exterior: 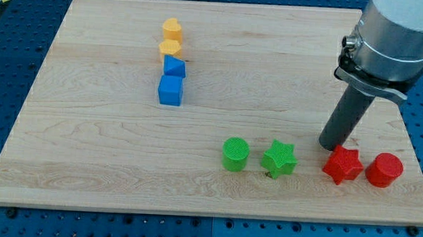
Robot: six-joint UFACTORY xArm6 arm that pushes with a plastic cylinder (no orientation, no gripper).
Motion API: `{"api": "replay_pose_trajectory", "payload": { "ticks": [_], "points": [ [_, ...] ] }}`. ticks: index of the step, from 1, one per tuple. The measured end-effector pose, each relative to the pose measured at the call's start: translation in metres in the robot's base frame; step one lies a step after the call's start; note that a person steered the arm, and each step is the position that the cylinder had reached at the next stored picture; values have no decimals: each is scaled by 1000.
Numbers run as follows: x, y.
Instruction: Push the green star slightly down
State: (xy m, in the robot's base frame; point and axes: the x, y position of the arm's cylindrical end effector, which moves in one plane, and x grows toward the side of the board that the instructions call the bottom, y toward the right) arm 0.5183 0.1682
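On the wooden table (107,164), the green star (279,159) lies at lower center-right, left of my tip (332,148), a bare rod with no claw, just above the red star (342,165).

My rod upright, my tip (331,147) down on the board near its right edge, lower half.

The board (108,149) looks like pale wood, smooth, with fine grain and a soft sheen. The green star (279,159), left of my tip (331,146), looks like matt ridged plastic, same as the red star (342,165) right beside it. The rod (346,118) is dark and matt, its collar (397,34) brushed grey metal.
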Motion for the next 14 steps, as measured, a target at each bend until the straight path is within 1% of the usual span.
{"api": "replay_pose_trajectory", "payload": {
  "ticks": [3, 4, 5, 7, 8, 9, 10, 11, 12, 14],
  "points": [
    [10, -1],
    [-22, -4],
    [-63, -12],
    [-71, -13],
    [-71, -30],
    [-63, -76],
    [-41, -93],
    [-12, -93],
    [3, -95],
    [14, -96]
  ]
}}
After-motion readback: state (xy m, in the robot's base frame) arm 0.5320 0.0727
